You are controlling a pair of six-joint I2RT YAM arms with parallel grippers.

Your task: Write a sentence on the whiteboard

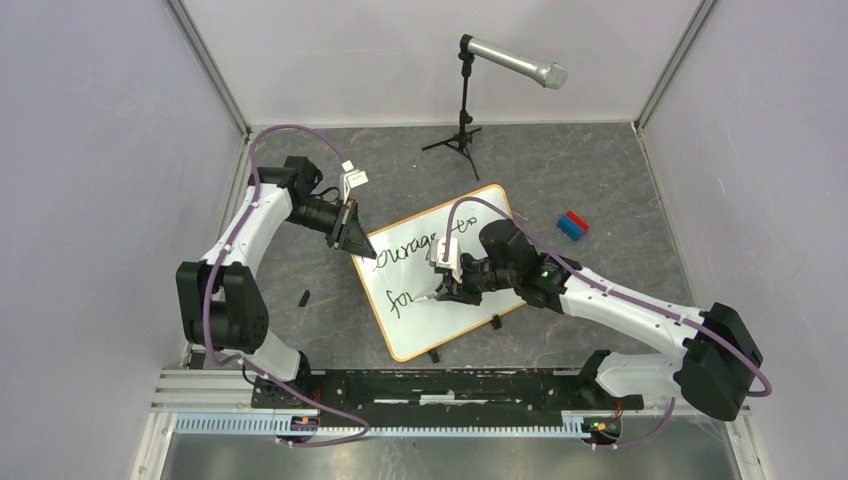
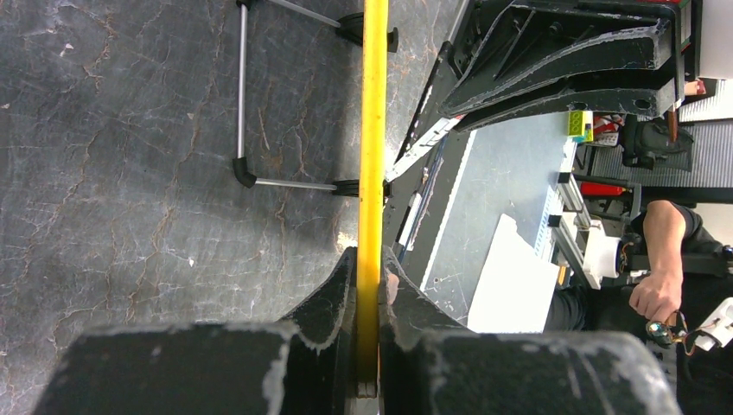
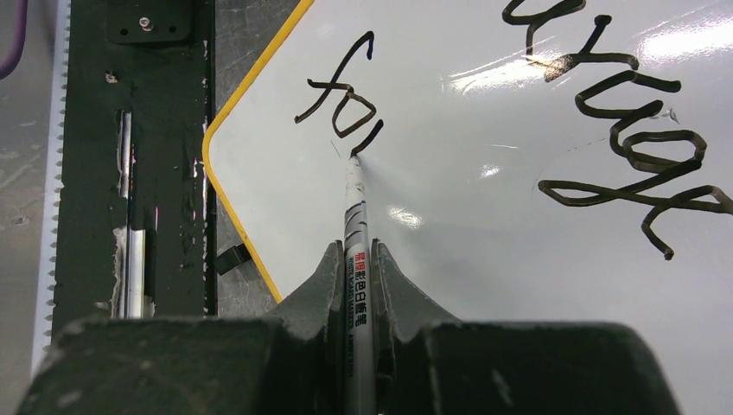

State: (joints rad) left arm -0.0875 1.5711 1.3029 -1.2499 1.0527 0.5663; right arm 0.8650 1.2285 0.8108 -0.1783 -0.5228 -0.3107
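Two black cursive lines form the sentence (image 1: 405, 252) on the orange-rimmed whiteboard (image 1: 420, 325).

Top view high, looking down; wrist views close, low; all share whiteboard (image 1: 415, 330), left apparently edge-on.

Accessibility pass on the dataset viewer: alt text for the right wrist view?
Right jaws shut on a white marker, its tip on the whiteboard at the end of "for", second line of the sentence. Part of the first line shows upper right; black rail at left.
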